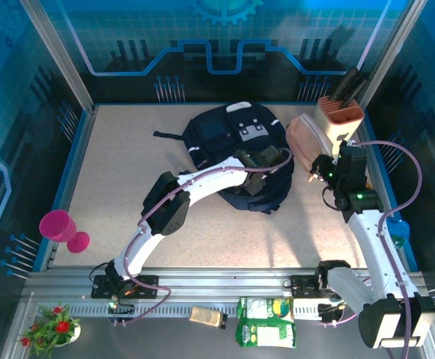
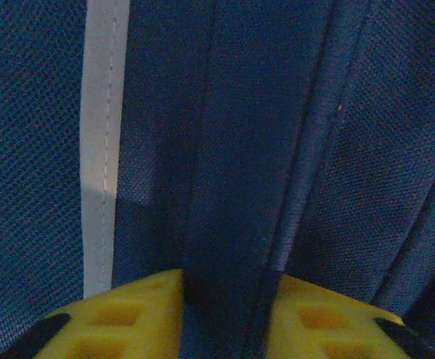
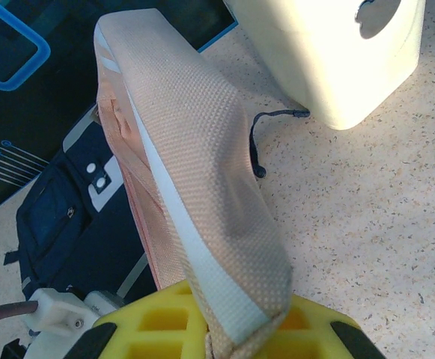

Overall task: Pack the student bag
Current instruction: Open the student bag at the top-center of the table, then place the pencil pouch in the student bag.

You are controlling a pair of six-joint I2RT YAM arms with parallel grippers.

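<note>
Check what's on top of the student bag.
The left gripper sits on the student bag, its fingers closing around a fold of navy fabric. The left arm covers the bag's middle, so whatever lies beneath it is hidden.

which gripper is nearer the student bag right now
Left. The left gripper is on the student bag, fingers either side of a fabric fold. The right gripper holds a peach pouch just right of the bag.

Top cam overhead; wrist cams close-up; all share student bag [image 1: 217, 138]
</note>
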